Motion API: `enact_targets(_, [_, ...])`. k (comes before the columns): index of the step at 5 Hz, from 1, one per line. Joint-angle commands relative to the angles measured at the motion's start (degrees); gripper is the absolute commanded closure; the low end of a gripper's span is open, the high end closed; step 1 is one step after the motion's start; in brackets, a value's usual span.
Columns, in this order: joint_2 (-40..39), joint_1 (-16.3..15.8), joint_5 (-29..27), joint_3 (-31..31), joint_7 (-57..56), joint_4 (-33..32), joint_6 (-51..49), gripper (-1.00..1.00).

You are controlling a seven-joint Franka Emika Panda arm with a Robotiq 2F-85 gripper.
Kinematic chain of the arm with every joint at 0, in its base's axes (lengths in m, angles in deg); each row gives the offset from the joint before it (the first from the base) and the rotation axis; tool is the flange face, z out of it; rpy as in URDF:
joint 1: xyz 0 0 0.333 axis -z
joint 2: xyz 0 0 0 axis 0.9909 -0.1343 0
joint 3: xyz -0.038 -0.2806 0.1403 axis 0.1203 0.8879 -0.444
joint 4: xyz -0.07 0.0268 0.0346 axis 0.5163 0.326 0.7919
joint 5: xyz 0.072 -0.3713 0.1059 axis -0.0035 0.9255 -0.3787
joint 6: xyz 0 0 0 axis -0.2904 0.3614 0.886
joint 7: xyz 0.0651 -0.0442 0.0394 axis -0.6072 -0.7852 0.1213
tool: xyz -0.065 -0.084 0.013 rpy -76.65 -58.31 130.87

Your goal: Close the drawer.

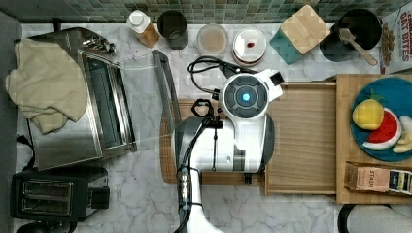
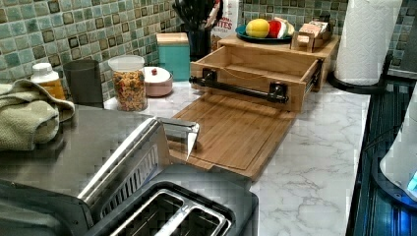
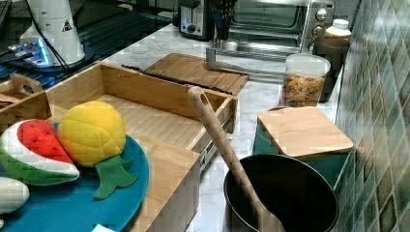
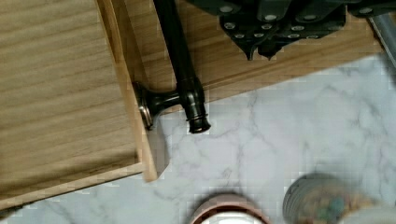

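The light-wood drawer (image 1: pixel 301 141) stands pulled out of its cabinet (image 1: pixel 342 189), its flat bottom bare. In the left view the drawer (image 2: pixel 255 69) shows a dark bar handle (image 2: pixel 241 88) on its front. The right view looks into the drawer (image 3: pixel 145 121) from the cabinet side. My white arm (image 1: pixel 245 121) hangs over the drawer's front in the top view and hides the gripper under the wrist. In the wrist view my gripper (image 4: pixel 262 52) hovers shut with nothing in it, just beside the handle (image 4: pixel 180 60) and near the drawer's corner (image 4: pixel 60 93).
A darker cutting board (image 2: pixel 231 132) lies in front of the drawer. A toaster oven (image 1: pixel 97 116) with its door (image 1: pixel 165 87) down sits at the top view's left. Jars (image 2: pixel 129 83) and a teal box (image 2: pixel 174 54) line the tiled wall. A fruit plate (image 1: pixel 384 121) rests on the cabinet.
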Motion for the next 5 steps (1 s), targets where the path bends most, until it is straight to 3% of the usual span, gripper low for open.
enact_targets(1, [-7.92, -0.16, -0.80, -1.12, -6.87, -2.16, 2.90, 1.00])
enact_targets(2, [-8.06, -0.10, -1.10, -0.92, -6.92, -3.15, 5.39, 1.00])
enact_targets(5, [-7.85, -0.17, 6.93, 2.42, -3.34, -4.17, 4.72, 1.00])
